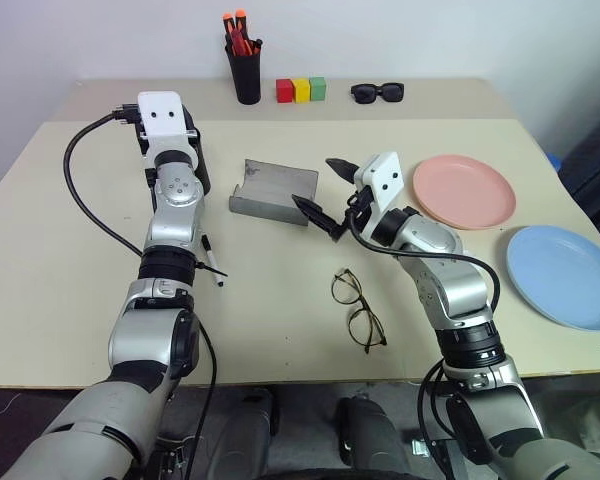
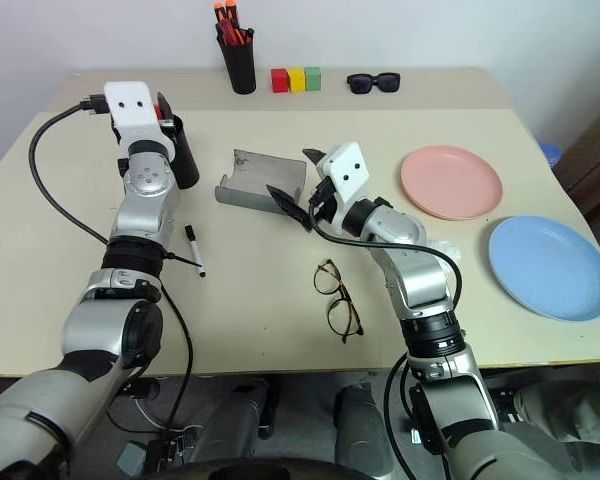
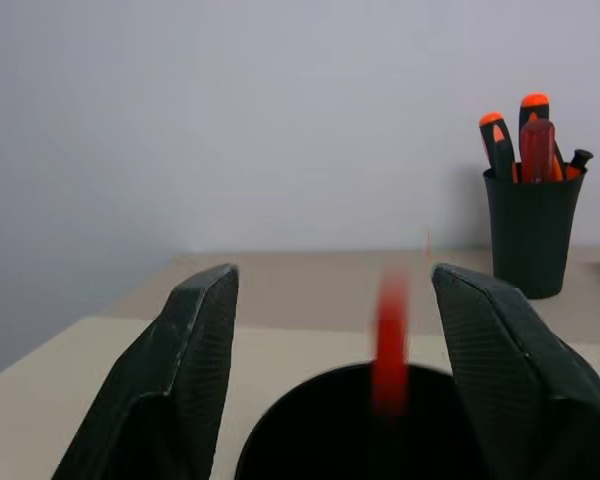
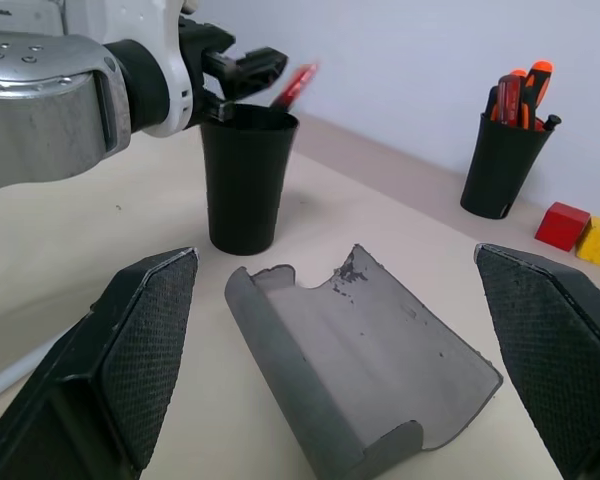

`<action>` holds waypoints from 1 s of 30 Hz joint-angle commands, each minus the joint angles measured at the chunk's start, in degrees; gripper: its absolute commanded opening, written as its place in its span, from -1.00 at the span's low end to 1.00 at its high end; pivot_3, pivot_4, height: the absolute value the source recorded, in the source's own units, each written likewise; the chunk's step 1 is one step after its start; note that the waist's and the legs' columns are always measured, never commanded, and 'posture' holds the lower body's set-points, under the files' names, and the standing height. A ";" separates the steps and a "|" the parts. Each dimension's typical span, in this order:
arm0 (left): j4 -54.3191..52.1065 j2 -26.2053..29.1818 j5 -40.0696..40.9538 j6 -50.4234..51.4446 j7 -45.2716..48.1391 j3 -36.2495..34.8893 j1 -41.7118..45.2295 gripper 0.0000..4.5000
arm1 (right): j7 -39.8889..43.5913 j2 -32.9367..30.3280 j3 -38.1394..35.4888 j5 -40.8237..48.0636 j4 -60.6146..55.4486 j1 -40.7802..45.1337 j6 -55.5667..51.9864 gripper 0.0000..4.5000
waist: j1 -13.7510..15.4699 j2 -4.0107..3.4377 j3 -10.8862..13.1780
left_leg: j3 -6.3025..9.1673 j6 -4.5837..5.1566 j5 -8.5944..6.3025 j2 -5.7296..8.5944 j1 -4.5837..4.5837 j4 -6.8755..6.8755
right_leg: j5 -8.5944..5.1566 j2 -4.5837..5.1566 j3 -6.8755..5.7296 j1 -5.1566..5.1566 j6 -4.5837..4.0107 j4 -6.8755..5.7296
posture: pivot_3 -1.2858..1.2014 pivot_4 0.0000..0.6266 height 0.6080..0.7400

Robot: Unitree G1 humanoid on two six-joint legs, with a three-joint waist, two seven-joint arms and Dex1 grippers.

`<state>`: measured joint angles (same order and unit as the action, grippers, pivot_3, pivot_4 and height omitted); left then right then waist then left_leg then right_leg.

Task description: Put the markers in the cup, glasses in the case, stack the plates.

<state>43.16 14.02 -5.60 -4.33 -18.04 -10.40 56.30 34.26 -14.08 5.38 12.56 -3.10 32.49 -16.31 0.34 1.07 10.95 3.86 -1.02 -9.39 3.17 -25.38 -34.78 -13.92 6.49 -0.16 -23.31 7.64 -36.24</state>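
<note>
Both hands wide: left hand (image 3: 330, 400) over cup (image 4: 245, 180), blurred red marker (image 3: 390, 345) seemingly dropping in.

i see a round salmon pink plastic plate (image 1: 463, 190), a round light blue plastic plate (image 1: 565, 276), a grey felt glasses case (image 1: 274, 190), a tall plain black tumbler (image 4: 244, 178)

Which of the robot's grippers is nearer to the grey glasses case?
Right. The right gripper hangs open just beside the glasses case, pointing at it. The left gripper is farther off, open above the black cup.
</note>
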 commanded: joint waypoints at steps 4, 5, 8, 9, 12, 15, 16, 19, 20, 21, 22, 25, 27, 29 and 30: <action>-1.17 0.06 0.30 -0.49 -1.16 0.02 0.17 0.26 | -0.14 0.54 -0.04 0.43 -1.31 0.44 1.08 1.00 | -0.02 0.00 0.00 | 0.00 0.00 0.00 0.00 0.00 0.00 | 0.00 0.00 0.00 0.00 0.00 0.00 | 0.03 -0.52 1.00; -1.94 0.14 0.50 -0.51 -1.31 -0.19 0.27 0.26 | -0.17 0.57 -0.04 0.42 -1.36 0.45 1.07 1.00 | -0.02 0.00 0.00 | 0.00 0.00 0.00 0.00 0.00 0.00 | 0.00 0.00 0.00 0.00 0.00 0.00 | 0.03 -0.52 1.00; -6.93 0.22 3.27 1.23 -0.66 -2.16 0.26 0.26 | -0.15 0.33 -0.15 0.34 -1.55 0.46 1.10 1.00 | -0.05 0.00 0.00 | 0.00 0.00 0.00 0.00 0.00 0.00 | 0.00 0.00 0.00 0.00 0.00 0.00 | 0.03 -0.52 1.00; -10.76 0.22 4.89 3.78 -0.03 -3.13 -0.28 0.26 | 0.09 -0.20 -0.33 0.21 -1.63 0.52 1.17 1.00 | -0.10 0.00 0.00 | 0.00 0.00 0.00 0.00 0.00 0.00 | 0.00 0.00 0.00 0.00 0.00 0.00 | 0.03 -0.52 1.00; -24.59 0.20 8.69 15.19 2.22 -4.43 -3.74 0.26 | 2.17 -2.55 -0.68 0.64 -2.49 0.47 0.45 1.00 | -0.41 0.00 0.00 | 0.01 0.00 0.00 -0.01 -0.01 0.01 | 0.00 0.00 0.01 -0.01 0.00 0.00 | 0.03 -0.52 1.00; -41.18 0.62 10.50 33.36 4.36 -3.40 -9.69 0.49 | 7.74 -7.19 0.42 1.37 -4.44 -0.51 -0.68 1.00 | -0.86 -0.01 0.00 | 0.03 0.00 0.00 0.00 0.00 0.01 | 0.00 0.00 0.01 0.02 0.00 0.01 | 0.03 -0.52 1.00; -45.65 0.68 11.01 38.91 4.83 -3.08 -11.35 0.63 | 9.11 -8.49 0.78 1.33 -4.78 -0.80 -0.69 1.00 | -1.07 -0.01 0.00 | 0.04 0.00 0.00 0.00 0.00 0.00 | 0.00 0.00 0.01 0.04 0.00 0.00 | 0.03 -0.52 1.00; -57.19 -0.54 11.88 56.64 4.59 -2.59 -15.18 0.99 | 11.89 -11.32 0.65 1.52 -4.59 -1.23 -0.66 1.00 | -1.21 -0.01 0.00 | 0.08 0.00 0.00 -0.03 0.02 0.00 | -0.01 -0.04 0.01 0.04 -0.01 -0.02 | 0.03 -0.52 1.00; -60.80 -1.97 12.07 63.13 3.84 -2.68 -16.55 0.99 | 12.73 -12.12 0.44 1.42 -4.00 -1.13 -0.42 1.00 | -1.21 -0.01 0.00 | 0.08 0.00 0.00 -0.03 0.03 0.00 | -0.01 -0.05 0.01 0.04 -0.01 -0.03 | 0.03 -0.52 1.00; -63.50 -3.46 11.93 68.22 3.03 -2.90 -17.53 0.99 | 13.32 -12.66 0.29 1.28 -3.37 -0.95 -0.13 1.00 | -1.17 -0.01 0.00 | 0.09 0.00 0.00 -0.03 0.02 -0.02 | -0.01 -0.05 0.01 0.04 -0.01 -0.04 | 0.03 -0.52 1.00; -65.20 -4.74 11.44 72.00 2.36 -2.99 -18.04 0.99 | 13.69 -12.95 0.19 1.12 -2.74 -0.73 0.17 1.00 | -1.13 -0.01 0.00 | 0.09 0.00 0.00 -0.03 0.02 -0.03 | -0.01 -0.05 0.01 0.06 -0.01 -0.03 | 0.03 -0.52 1.00; -67.64 -9.00 8.89 84.51 0.00 -3.93 -18.49 0.99 | 14.39 -13.20 0.10 0.69 -1.29 -0.12 0.86 1.00 | -1.05 -0.01 0.00 | 0.12 0.00 0.00 -0.03 0.03 -0.06 | -0.01 -0.05 0.00 0.09 -0.01 -0.04 | 0.03 -0.52 1.00; -67.46 -11.20 6.89 90.58 -1.38 -5.49 -17.59 0.99 | 14.67 -13.10 0.12 0.49 -0.63 0.18 1.19 1.00 | -1.06 -0.01 0.00 | 0.12 0.00 0.00 -0.02 0.03 -0.09 | -0.02 -0.05 0.00 0.09 -0.01 -0.04 | 0.03 -0.52 1.00; -66.33 -14.35 5.44 95.47 -1.88 -9.31 -15.87 0.99 | 15.01 -13.09 0.22 0.34 -0.31 0.14 1.54 1.00 | -1.06 0.00 0.00 | 0.12 0.00 -0.01 -0.02 0.03 -0.09 | -0.02 -0.05 0.00 0.09 -0.01 -0.04 | 0.03 -0.52 1.00; -65.80 -15.29 4.98 96.47 -1.81 -10.34 -15.47 0.99 | 15.12 -13.12 0.27 0.30 -0.32 -0.03 1.68 1.00 | -1.06 0.00 0.00 | 0.12 0.00 -0.01 -0.03 0.02 -0.09 | -0.02 -0.05 0.00 0.08 -0.01 -0.04 | 0.03 -0.52 1.00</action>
<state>-21.75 -0.80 0.91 89.85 -19.33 -18.85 39.04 48.98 -26.81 6.27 12.55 -2.42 31.24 -15.90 -0.72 1.07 10.96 3.98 -1.03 -9.39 3.14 -25.35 -34.86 -13.94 6.44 -0.17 -23.23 7.63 -36.28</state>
